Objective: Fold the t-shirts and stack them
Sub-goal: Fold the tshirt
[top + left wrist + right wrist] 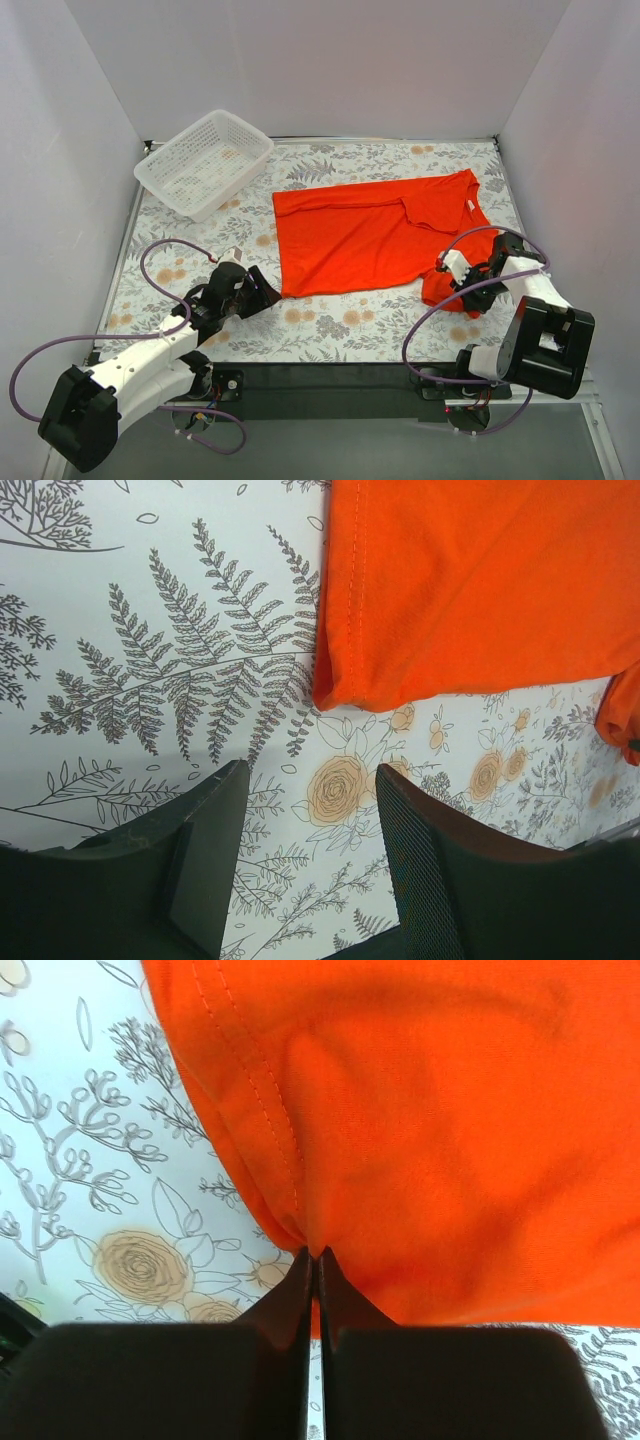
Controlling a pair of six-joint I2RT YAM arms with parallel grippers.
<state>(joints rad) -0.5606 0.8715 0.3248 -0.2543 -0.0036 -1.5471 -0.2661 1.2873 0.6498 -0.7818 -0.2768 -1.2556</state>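
An orange-red t-shirt [370, 235] lies spread across the middle and right of the flower-patterned bench [330, 330]. The right gripper [312, 1255] is clenched on a bunched edge of the t-shirt at its near right corner. The left gripper [312, 770] stands released just short of the shirt's near left corner, touching nothing. A white basket [160, 185] sits at the far left.
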